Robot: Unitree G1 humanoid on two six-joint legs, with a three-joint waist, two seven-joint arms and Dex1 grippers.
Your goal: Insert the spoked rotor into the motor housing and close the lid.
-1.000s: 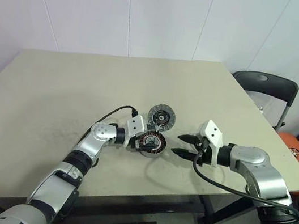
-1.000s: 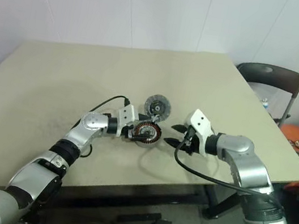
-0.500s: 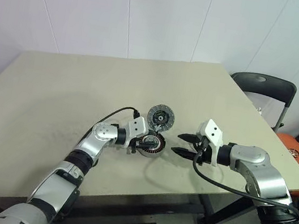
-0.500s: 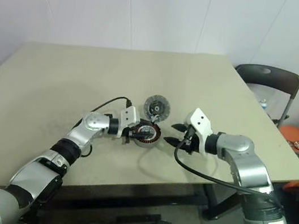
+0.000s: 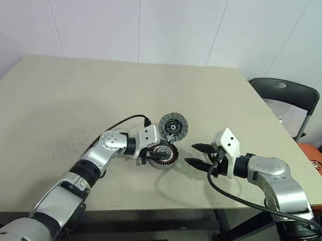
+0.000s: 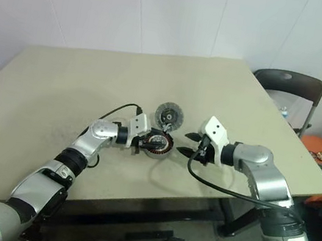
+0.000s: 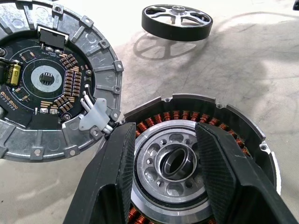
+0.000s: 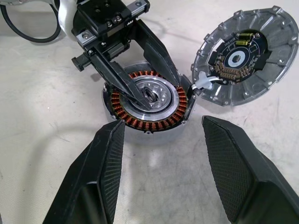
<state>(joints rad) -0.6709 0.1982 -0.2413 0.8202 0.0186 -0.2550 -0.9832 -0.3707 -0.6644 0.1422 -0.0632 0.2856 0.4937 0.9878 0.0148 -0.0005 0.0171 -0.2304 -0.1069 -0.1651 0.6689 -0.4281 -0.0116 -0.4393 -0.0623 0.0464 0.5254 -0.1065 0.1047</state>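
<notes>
On the beige table (image 5: 60, 97), the left gripper (image 8: 140, 77) is over the motor housing (image 8: 147, 105)'s core; right gripper (image 5: 197, 155) wide beside it.

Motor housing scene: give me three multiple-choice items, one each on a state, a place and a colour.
1. The lid is:
A. open beside the housing, its board showing
B. shut on it
C. missing

2. The rotor is:
A. inside the housing
B. on the lid
C. on the table, apart from both

3. The windings are:
A. blue
B. copper-brown
C. white

1 A: the board faces the wrist cameras and the housing's core lies bare.
2 C: it sits beyond the housing.
3 B: a copper ring circles the core.
</notes>
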